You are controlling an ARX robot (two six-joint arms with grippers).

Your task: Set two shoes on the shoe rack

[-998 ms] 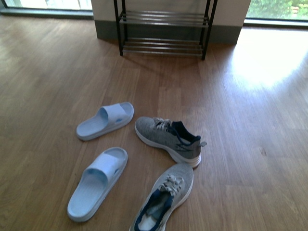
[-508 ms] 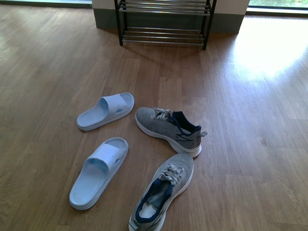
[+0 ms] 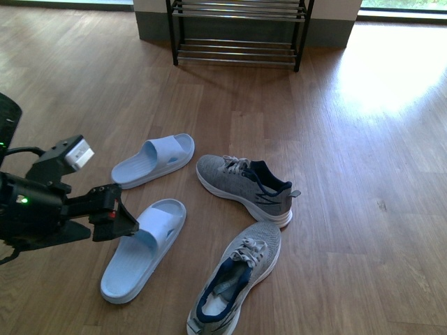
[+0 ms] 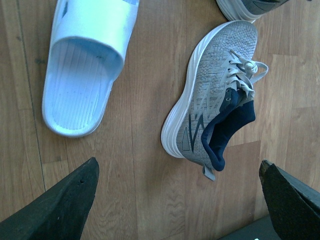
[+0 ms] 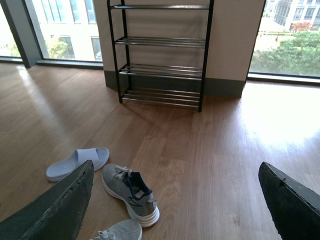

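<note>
All four shoes lay on the wooden floor and none was on the shoe rack [image 3: 237, 31], which stood at the top centre of the front view, well apart from them. The near slide [image 3: 143, 250] was at the lower left, the far slide [image 3: 154, 160] above it, and the two grey sneakers [image 3: 243, 188] [image 3: 236, 277] just right of centre. I judge this to be the approach to the first shoe. The left gripper [image 3: 129, 220] hung over the strap of the near slide, with its fingers [image 4: 65, 205] spread wide and nothing held; contact could not be told. The next move would call for choosing one shoe, lowering onto it and closing on a firm edge. The right gripper [image 5: 176, 166] was also wide apart and empty.
</note>
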